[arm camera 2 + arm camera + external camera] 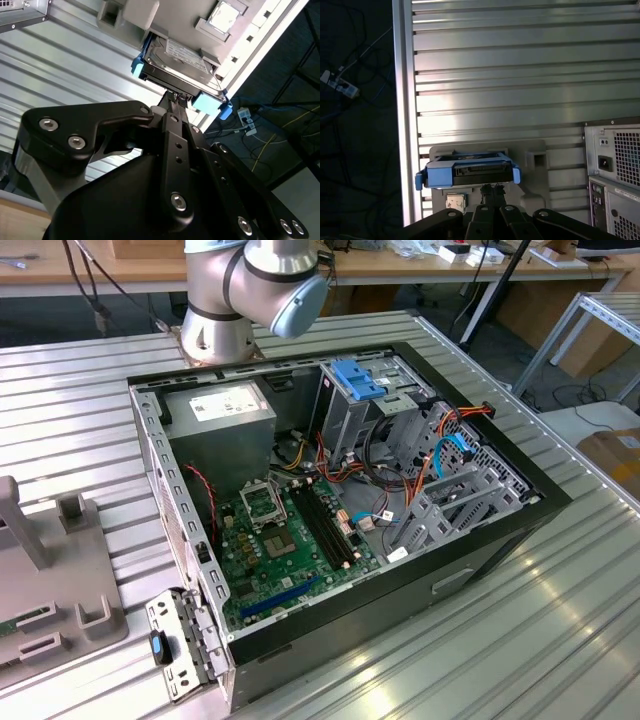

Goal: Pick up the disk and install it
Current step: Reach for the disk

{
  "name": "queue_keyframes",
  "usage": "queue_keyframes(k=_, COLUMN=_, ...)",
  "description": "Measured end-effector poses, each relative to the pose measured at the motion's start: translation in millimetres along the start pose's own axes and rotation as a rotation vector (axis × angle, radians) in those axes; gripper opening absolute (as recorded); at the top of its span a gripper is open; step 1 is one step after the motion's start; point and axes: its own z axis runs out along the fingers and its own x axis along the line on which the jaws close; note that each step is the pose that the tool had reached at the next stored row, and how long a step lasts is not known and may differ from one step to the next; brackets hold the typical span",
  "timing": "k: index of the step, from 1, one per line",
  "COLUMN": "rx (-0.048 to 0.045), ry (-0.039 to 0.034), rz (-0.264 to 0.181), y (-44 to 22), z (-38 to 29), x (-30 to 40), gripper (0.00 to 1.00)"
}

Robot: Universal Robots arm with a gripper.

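The disk (180, 62) (470, 172), a dark and silver drive in a bright blue carrier, stands upright on edge in a grey holder (535, 155) on the ribbed metal table. In both wrist views my gripper (175, 100) (492, 189) sits right at the disk's near edge, midway between the blue corners. Its two thin fingers stand close together, shut. I cannot tell whether they pinch a part of the disk. In the exterior view the arm (250, 290) rises behind the open computer case (330, 490).
The open case holds a green motherboard (290, 530), a power supply (225, 415), cables and an upright metal cage with a light-blue bracket (360, 380). The case's rear panel (615, 175) stands close beside the holder. The table edge (402, 100) drops off to a dark floor with cables. Part of the same grey holder shows at the exterior view's left.
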Motion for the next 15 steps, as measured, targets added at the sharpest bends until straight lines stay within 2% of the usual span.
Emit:
queue_keyframes(k=2, rx=-0.0005, ry=0.0001, rz=-0.003, y=-0.7, z=-0.1, x=9.3, gripper=0.11)
queue_keyframes(k=5, rx=-0.0004, ry=0.0002, rz=-0.003, y=-1.1, z=-0.3, x=14.8, gripper=0.11)
queue_keyframes(k=15, rx=-0.0004, ry=0.0002, rz=-0.003, y=-1.1, z=-0.2, x=15.1, gripper=0.11)
